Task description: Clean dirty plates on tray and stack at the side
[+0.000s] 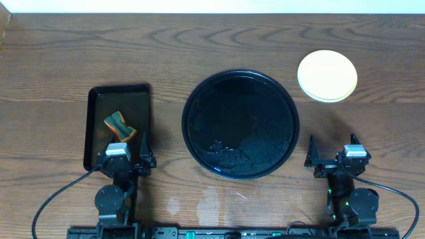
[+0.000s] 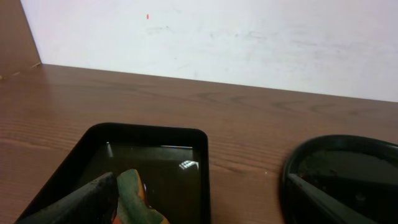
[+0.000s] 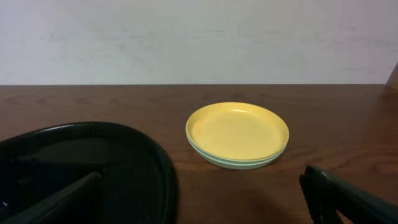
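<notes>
The round black tray (image 1: 240,74) sits mid-table with only a few wet drops on it and no plates. The plates (image 1: 327,76) are stacked to its right on the wood, a pale yellow one on top of mint-blue rims (image 3: 237,132); the top face looks clean. My left gripper (image 1: 123,143) is open at the near end of the small rectangular tray, with a green-orange sponge (image 2: 134,193) lying just inside its left finger and not gripped. My right gripper (image 1: 332,143) is open near the front edge, to the right of the round tray (image 3: 81,155), with nothing between its fingers.
The small black rectangular tray (image 1: 136,99) lies at the left and holds the sponge (image 1: 119,126). A white wall runs along the table's far edge. Cables trail from both arm bases at the front edge.
</notes>
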